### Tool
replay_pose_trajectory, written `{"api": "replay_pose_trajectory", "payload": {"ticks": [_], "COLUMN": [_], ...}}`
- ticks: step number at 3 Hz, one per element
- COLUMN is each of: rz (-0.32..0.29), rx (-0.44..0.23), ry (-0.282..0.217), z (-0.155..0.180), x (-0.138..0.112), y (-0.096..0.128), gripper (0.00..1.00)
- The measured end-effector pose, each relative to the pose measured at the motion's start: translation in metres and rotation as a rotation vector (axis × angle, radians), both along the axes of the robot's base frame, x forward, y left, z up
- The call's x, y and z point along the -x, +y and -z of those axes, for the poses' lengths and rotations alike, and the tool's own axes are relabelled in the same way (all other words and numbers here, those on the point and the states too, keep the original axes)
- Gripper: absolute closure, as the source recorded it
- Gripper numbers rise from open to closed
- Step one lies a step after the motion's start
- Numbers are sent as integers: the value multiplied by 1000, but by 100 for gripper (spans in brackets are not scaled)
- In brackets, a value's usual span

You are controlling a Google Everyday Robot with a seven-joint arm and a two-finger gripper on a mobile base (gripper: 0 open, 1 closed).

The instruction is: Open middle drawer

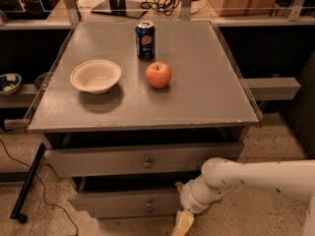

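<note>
The grey cabinet has three drawer fronts below its top. The wide top drawer has a round knob. Below it is the middle drawer, a shallower grey front with a small metal knob and a dark gap above it. The narrowest front sits under it. My gripper is low at the right end of the middle drawer's front, to the right of the knob. One yellowish fingertip points down at the frame's bottom. The white arm comes in from the right.
On the cabinet top stand a white bowl, a red apple and a blue soda can. A black stand leg and a cable lie on the floor at left. Side shelves flank the cabinet.
</note>
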State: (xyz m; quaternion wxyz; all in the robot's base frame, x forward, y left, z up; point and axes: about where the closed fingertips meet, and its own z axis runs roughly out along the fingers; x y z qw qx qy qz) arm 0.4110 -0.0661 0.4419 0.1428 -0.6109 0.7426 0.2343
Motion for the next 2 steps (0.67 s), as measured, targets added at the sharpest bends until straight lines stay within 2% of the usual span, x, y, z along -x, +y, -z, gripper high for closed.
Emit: {"api": "replay_pose_trajectory", "payload": {"ticks": [2], "rz": [0], "rx": [17], "ry": [17], "z": [5], "x": [7], "y": [-7], "gripper": [0]}}
